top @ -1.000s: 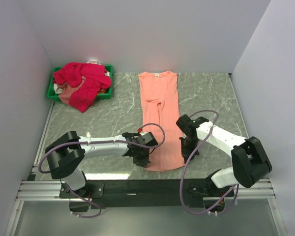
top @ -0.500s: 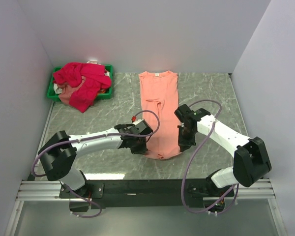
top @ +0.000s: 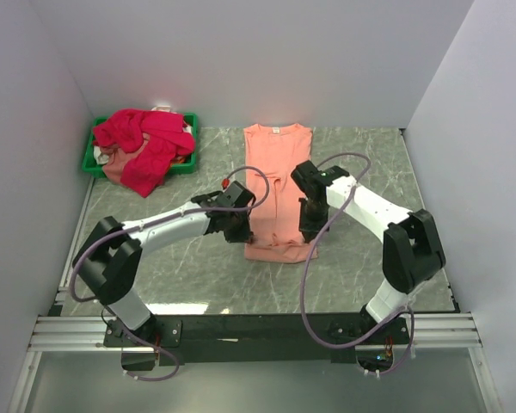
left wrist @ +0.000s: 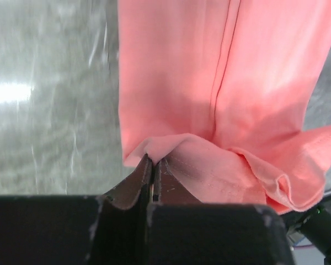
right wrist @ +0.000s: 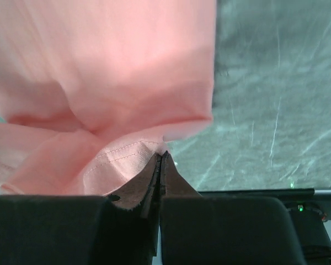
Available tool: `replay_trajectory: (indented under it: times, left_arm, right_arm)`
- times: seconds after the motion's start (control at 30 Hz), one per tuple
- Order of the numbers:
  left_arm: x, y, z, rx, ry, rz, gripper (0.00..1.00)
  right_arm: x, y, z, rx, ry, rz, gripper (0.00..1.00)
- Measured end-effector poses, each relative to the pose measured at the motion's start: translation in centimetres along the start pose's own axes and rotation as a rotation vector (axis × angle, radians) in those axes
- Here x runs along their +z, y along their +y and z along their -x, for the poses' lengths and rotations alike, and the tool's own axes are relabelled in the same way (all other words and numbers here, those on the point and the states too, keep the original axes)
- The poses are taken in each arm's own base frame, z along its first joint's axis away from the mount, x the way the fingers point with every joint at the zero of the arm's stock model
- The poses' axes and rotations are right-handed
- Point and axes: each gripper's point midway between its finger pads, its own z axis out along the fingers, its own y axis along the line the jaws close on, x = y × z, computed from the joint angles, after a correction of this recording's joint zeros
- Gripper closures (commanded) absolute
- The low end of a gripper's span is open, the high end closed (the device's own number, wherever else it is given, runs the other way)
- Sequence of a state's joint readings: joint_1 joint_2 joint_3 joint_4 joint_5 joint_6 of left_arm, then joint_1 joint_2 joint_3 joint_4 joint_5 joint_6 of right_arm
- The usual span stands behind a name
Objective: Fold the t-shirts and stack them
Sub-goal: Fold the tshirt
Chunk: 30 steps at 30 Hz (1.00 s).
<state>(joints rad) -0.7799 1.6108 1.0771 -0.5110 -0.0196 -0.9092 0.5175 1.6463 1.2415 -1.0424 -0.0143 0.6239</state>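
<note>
Peach shirt [top: 277,168] lies lengthwise mid-desk, collar at the far end, sides already turned in so it's a narrow strip. Near hem is off the desk [top: 189,258] and doubled back toward the collar, about a third of the way up the strip.

L gripper [top: 238,225] is pinched tight on the hem's left corner; wrist cam shows only a thin bit of stitched edge between the jaws. R gripper [top: 310,225] is likewise clamped on the right corner, also by a small bite. Pink shirts [top: 142,142] sit heaped in and over the green bin [top: 90,159] at far left, well apart, not yet touched.

Judgement: mid-fold, bottom half going over the top half.

Risks from here:
- Grip is shallow both sides. Any tug btwn the arms could pull the hem out → corner drops, fold collapses.
- Hem sags and curls btwn the two grippers (clear in the left wrist view). If set down like that, the middle bunches under the fold.
- Arms travelling unevenly → skewed fold, hem not square w/ the collar.
- Dragging the upper layer could shift the layer underneath and undo the side folds.
- Cable loops hang close over the cloth; could snag or nudge it.
</note>
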Motion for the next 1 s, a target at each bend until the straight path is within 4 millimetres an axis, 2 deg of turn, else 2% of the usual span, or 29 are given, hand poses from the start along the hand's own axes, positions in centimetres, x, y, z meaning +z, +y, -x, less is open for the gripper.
replay_trajectory:
  times: [0.27, 0.57, 0.73, 1.0]
  left_arm:
    - [2.5, -0.2, 4.1, 0.021, 0.003, -0.005, 1.0]
    - [4.7, -0.4, 10.2, -0.001, -0.024, -0.041, 1.0]
    - [6.1, -0.5, 12.4, -0.014, -0.019, -0.061, 1.0]
    - [7.3, -0.3, 15.1, -0.048, -0.024, -0.088, 1.0]
  right_arm:
    - [-0.3, 0.7, 5.1, 0.026, -0.045, -0.006, 1.0]
    - [1.0, 0.4, 10.9, 0.07, -0.055, -0.02, 1.0]
    - [1.9, 0.5, 13.9, 0.081, -0.065, -0.017, 1.0]
    - [2.1, 0.5, 16.7, 0.09, -0.083, -0.005, 1.0]
